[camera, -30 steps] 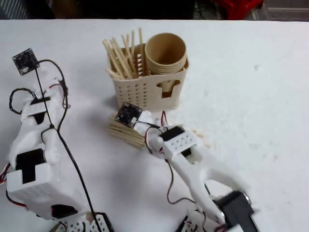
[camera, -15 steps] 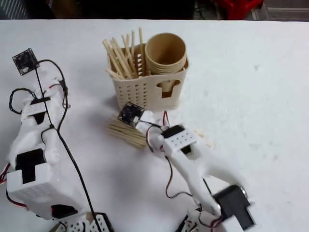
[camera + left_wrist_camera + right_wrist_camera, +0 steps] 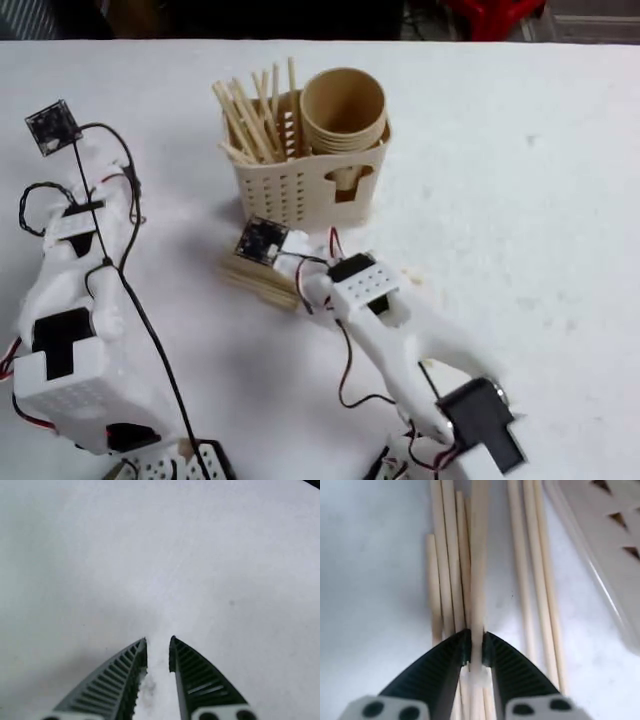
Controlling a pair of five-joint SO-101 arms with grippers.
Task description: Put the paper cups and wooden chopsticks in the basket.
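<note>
Clamping my right jaws on one wooden chopstick [image 3: 479,555], I hold it among more loose chopsticks [image 3: 447,570] that lie on the white surface [image 3: 520,150] to either side of the jaws. Just beyond them stands the basket [image 3: 310,190], holding stacked paper cups [image 3: 343,105] and a sheaf of chopsticks [image 3: 255,120]. My left jaws hang a narrow gap apart over the surface, well away from the basket, gripping nothing.
</note>
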